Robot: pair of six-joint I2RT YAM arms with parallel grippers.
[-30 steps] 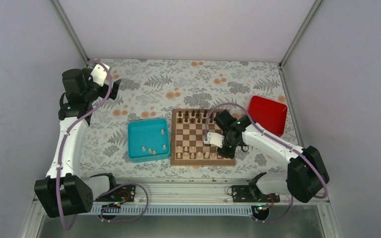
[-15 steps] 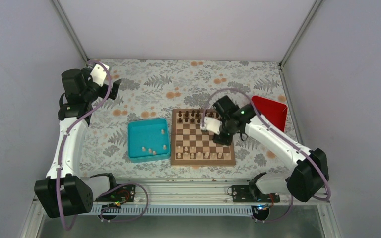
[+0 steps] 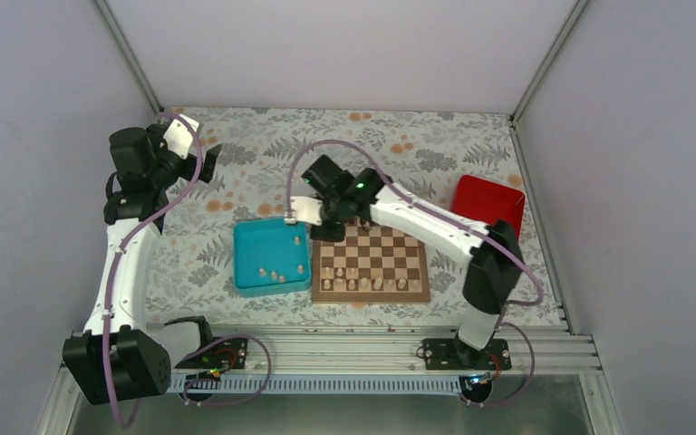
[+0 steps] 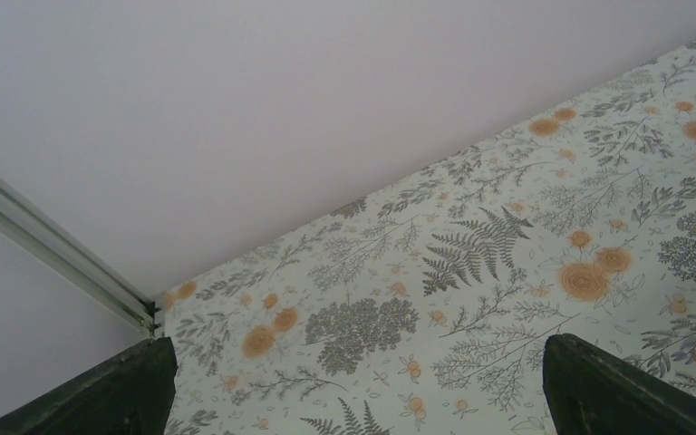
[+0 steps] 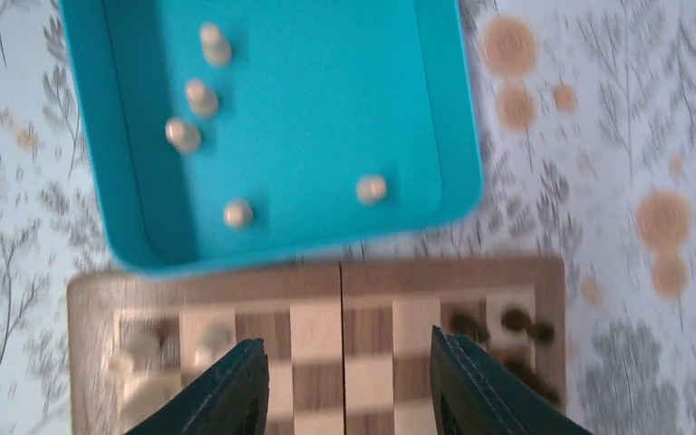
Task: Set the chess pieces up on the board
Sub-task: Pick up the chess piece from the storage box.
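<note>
No legible txt, labels, brands or nos. in any view; none readable on board (image 3: 371,295), teal tray (image 3: 238,258), red box (image 3: 489,210).

The floral-patterned surface (image 3: 372,145) carries the board (image 3: 376,252) near its middle, a teal tray (image 3: 238,263) just beside it at nine o'clock, and a red box (image 3: 489,210) at two o'clock.

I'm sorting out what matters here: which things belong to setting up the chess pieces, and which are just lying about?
Job in hand: pale chess pieces, five in the teal tray; chessboard; right claw.
Lying about: red box; dark chess pieces; left claw, raised aside.
</note>
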